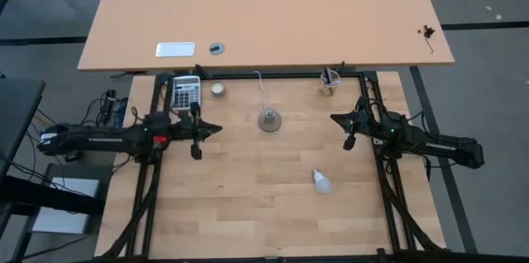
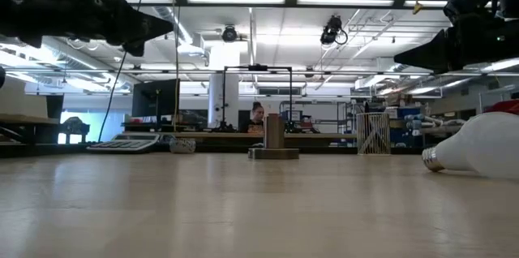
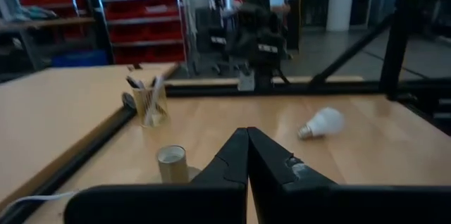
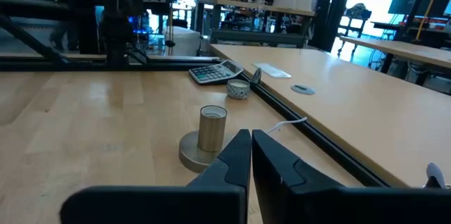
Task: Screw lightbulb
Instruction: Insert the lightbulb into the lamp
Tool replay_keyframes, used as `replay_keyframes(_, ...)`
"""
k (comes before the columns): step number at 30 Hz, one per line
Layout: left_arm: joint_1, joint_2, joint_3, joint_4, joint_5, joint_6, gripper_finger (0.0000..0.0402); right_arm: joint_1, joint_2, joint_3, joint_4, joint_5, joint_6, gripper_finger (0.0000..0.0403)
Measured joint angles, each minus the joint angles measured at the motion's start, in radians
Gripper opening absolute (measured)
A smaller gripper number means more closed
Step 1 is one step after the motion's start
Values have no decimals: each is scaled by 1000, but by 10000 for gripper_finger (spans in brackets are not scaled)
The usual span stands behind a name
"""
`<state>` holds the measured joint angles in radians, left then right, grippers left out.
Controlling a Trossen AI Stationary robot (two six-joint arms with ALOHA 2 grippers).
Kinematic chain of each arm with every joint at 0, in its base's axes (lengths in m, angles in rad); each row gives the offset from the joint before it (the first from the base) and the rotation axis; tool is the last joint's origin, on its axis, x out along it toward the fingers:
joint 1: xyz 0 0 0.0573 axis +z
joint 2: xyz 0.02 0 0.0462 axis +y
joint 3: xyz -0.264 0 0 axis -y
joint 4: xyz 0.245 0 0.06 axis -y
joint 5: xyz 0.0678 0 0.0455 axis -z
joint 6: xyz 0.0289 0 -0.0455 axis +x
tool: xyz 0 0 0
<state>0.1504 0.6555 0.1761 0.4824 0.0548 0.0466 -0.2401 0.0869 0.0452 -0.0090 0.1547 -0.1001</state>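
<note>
High view: the right arm waits over the desk (image 1: 248,205) while the left moves, nothing held.

Left gripper (image 1: 216,128) has its fingers pressed together and empty; so has the right gripper (image 1: 334,117). Between the two stands the socket (image 1: 269,120), upright on its round base with a thin white cord running away from it. The lightbulb (image 1: 321,181) lies on its side on the bare wood, nearer the right gripper than the left, well apart from both and from the socket.
</note>
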Motion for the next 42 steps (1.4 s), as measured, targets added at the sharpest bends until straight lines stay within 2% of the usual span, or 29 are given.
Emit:
replay_keyframes(12, -64, 416, 271, 3, 57, 1, 10, 0, 0, 0, 0, 0, 0, 23)
replay_keyframes(20, -109, 694, 473, -2, 157, 5, 10, 0, 0, 0, 0, 0, 0, 23)
replay_keyframes(25, -136, 825, 592, -3, 195, 54, 10, 0, 0, 0, 0, 0, 0, 25)
replay_keyframes(34, -179, 1018, 762, -1, 220, 54, 10, 0, 0, 0, 0, 0, 0, 25)
replay_keyframes(42, -229, 1222, 923, -3, 220, -10, 10, 0, 0, 0, 0, 0, 0, 23)
